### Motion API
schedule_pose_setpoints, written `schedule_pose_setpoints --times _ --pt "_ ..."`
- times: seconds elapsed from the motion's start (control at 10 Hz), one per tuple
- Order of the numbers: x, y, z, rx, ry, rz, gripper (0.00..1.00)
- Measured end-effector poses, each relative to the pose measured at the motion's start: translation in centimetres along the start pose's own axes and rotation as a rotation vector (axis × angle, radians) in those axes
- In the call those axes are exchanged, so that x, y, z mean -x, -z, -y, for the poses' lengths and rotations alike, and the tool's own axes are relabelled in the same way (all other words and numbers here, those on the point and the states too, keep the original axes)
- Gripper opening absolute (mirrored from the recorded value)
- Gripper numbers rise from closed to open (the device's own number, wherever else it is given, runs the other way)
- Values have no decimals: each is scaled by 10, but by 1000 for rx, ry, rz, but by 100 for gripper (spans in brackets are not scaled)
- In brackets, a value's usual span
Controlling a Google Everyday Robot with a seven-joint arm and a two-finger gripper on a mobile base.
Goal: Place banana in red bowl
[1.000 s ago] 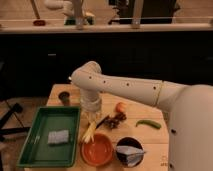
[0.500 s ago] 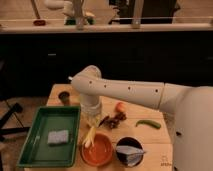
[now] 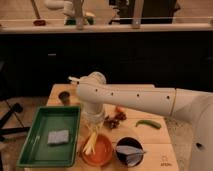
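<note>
place: lab/office kitchenette | cues: dark cabinets [image 3: 125,60], long counter [image 3: 150,26], wood test table [image 3: 150,150]

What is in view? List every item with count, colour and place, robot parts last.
banana: one, pale yellow, hanging from the end effector over the red bowl's left rim.
red bowl: one, orange-red, front centre of the table.
dark bowl: one, dark with a pale blue-grey item inside, right of the red bowl.
green tray: one, green, table's left side.
sponge: one, blue-grey, inside the tray.
small cup: one, dark, back left of the table.
green pod: one, green, right of centre.
reddish-brown items: small cluster, behind the red bowl.
table: one, light wood.
arm: one, white, reaching in from the right.
end effector: one, shut on the banana, above the red bowl.
</note>
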Motion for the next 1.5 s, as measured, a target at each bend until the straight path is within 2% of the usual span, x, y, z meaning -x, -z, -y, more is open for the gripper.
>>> schedule_pose_setpoints --times 0.4,0.7,0.9,1.0,1.5 --pt "8 -27 -6 -25 -9 54 0" --pt "9 -48 -8 -21 -7 101 0" --pt "8 -51 -10 -20 -10 112 1" --pt "8 -51 -10 -20 -10 112 6" --pt "8 -52 -10 -19 -10 113 56"
